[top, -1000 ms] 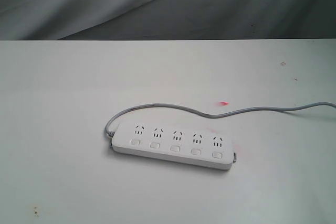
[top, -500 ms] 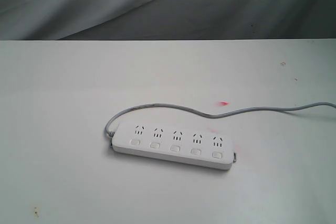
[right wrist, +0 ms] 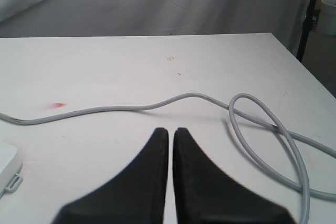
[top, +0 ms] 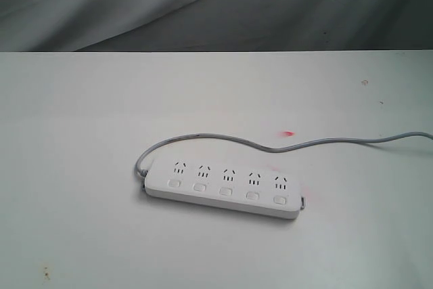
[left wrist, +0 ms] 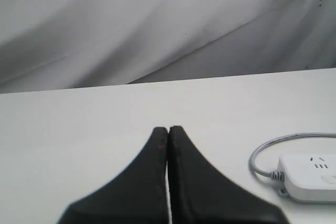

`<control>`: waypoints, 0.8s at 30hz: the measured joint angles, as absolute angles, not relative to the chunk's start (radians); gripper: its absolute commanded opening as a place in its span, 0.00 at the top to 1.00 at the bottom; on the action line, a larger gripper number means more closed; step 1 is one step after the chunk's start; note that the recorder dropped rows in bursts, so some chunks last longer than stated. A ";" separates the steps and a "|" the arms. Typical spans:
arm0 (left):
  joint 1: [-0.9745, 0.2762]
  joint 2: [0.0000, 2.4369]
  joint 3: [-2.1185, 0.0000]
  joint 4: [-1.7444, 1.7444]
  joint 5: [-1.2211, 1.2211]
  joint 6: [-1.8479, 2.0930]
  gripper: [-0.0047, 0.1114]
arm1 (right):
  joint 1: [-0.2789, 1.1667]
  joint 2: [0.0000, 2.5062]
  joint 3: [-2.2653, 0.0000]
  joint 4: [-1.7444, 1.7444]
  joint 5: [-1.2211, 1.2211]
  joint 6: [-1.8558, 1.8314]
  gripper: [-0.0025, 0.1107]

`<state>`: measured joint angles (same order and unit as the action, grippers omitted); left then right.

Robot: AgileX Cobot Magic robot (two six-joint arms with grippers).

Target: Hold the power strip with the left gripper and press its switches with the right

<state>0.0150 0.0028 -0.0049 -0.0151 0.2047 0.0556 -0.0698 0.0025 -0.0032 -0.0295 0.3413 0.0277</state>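
Note:
The white power strip (top: 223, 189) lies flat on the white table (top: 81, 133), its row of small white switches (top: 225, 191) along the near side. Its grey cord (top: 325, 142) leaves the left end, loops behind it and runs off to the right. Neither arm shows in the exterior view. In the left wrist view my left gripper (left wrist: 168, 129) is shut and empty above bare table, with one end of the power strip (left wrist: 310, 177) off to its side. My right gripper (right wrist: 171, 130) is shut and empty, with the cord (right wrist: 131, 107) and a corner of the strip (right wrist: 8, 166) in view on the table.
A small red mark (top: 289, 133) sits on the table behind the strip. The cord forms a loop (right wrist: 273, 129) close to the right gripper. The table's edge (right wrist: 307, 69) shows in the right wrist view. Grey cloth (top: 203, 5) hangs behind the table.

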 measured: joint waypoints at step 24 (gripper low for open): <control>0.015 0.003 -0.005 -0.015 0.282 0.056 0.96 | -0.070 0.002 -0.003 -0.030 0.341 0.028 0.95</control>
